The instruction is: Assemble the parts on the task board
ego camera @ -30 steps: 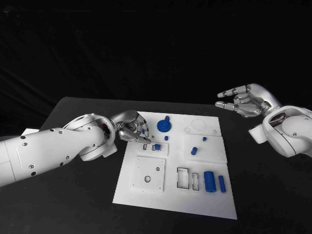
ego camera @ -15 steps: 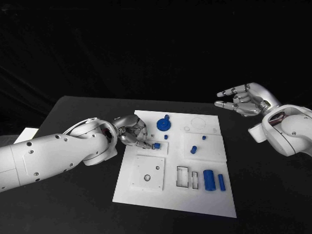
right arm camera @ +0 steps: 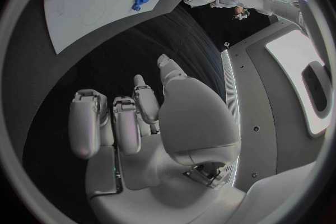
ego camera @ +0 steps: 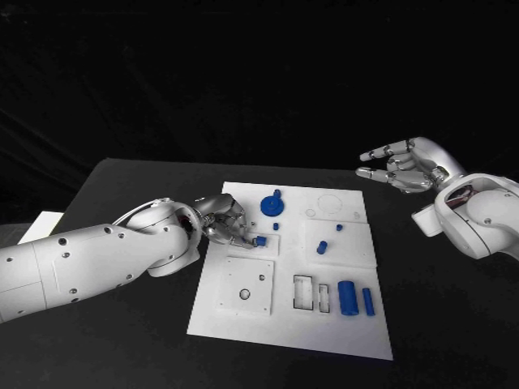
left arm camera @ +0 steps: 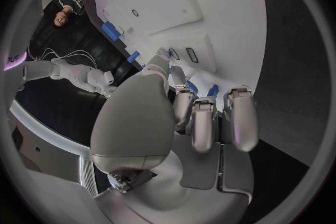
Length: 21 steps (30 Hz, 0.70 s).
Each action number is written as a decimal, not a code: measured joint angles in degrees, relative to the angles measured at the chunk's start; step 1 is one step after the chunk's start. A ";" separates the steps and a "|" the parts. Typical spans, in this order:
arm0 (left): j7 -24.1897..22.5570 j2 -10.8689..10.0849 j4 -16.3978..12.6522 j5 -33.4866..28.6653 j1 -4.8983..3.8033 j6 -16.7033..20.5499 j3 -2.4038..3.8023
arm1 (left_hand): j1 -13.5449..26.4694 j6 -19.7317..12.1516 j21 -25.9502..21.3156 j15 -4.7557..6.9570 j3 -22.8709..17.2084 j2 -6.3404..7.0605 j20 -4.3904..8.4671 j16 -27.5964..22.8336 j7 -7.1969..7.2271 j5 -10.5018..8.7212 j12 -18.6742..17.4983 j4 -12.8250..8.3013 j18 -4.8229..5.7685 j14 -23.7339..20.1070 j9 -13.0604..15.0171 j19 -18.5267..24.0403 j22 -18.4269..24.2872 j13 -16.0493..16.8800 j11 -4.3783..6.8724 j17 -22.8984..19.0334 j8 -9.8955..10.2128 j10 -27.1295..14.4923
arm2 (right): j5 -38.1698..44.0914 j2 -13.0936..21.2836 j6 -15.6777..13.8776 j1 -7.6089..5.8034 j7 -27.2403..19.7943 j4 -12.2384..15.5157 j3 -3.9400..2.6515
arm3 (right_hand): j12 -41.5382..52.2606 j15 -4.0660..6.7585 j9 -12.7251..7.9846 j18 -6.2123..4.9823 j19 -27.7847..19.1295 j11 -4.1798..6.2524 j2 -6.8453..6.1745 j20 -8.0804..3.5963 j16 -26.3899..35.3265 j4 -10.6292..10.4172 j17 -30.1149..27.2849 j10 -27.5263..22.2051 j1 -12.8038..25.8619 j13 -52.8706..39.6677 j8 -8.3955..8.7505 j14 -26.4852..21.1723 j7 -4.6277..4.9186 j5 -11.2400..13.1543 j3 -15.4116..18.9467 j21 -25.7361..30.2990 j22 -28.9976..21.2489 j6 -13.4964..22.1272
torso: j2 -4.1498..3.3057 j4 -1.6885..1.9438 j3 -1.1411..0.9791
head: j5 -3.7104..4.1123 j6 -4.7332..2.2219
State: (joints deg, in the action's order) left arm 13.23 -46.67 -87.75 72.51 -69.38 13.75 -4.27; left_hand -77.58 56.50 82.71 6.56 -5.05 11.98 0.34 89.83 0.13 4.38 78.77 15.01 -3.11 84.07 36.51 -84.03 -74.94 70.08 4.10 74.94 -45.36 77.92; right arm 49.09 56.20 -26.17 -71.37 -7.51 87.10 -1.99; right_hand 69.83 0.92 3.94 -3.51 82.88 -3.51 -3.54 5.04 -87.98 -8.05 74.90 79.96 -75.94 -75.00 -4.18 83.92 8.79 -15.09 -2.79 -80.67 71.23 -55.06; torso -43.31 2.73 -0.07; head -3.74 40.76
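the left hand curled its fingers over a small blue part on the task board, seemingly pinching it. the right hand hovered empty off the desk, fingers apart.

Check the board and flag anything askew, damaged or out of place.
Nothing stands out. The board lies flat and looks whole, with blue parts lying or standing on it. The left robot hand has its fingertips at a small blue part near the board's left edge. The right robot hand hovers off the board, holding nothing.
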 measured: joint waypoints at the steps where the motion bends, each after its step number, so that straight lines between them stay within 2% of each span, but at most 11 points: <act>1: 0.21 0.10 0.00 0.04 0.01 -0.02 0.00 | -0.01 0.00 0.00 0.00 0.00 -0.01 0.00 0.00 0.00 0.00 0.00 0.00 0.00 0.00 0.01 0.00 0.00 0.01 -0.13 0.00 -0.13 0.15 | 0.00 -0.02 0.01 0.00 0.00 0.00 0.00 | 0.00 0.00 0.00 0.00 0.00 0.00 0.00 0.00 0.00 0.00 0.00 0.00 0.00 0.00 0.00 0.00 0.00 0.00 0.00 0.00 0.00 0.00 | 0.00 0.00 -0.02 | 0.01 0.02; 21: 3.30 1.66 0.62 0.42 0.04 -0.41 0.03 | -0.14 0.00 0.50 0.41 -0.57 -0.60 0.19 0.00 -0.01 0.21 0.47 0.57 -0.01 0.01 0.34 0.21 0.01 0.54 0.00 -0.01 -0.22 0.40 | 0.06 -0.21 0.18 0.02 0.01 0.05 0.00 | 0.00 0.00 0.03 0.00 0.00 0.00 0.00 0.00 0.00 0.00 0.04 0.00 0.00 0.00 0.00 0.00 0.00 0.00 0.00 0.00 0.00 0.00 | 0.03 0.01 -0.07 | 0.11 0.18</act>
State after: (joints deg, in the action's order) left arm 16.53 -45.02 -87.13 72.93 -69.33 13.34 -4.24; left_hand -77.71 56.50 83.21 6.97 -5.62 11.38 0.53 89.83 0.13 4.59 79.24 15.58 -3.12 84.08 36.85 -83.83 -74.93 70.62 4.09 74.92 -45.58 78.32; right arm 49.15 55.99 -25.99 -71.35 -7.50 87.15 -1.99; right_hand 69.83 0.92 3.97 -3.51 82.87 -3.51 -3.55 5.04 -87.98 -8.06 74.94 79.96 -75.94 -75.00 -4.18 83.92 8.79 -15.09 -2.79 -80.67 71.23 -55.06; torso -43.28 2.74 -0.13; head -3.63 40.94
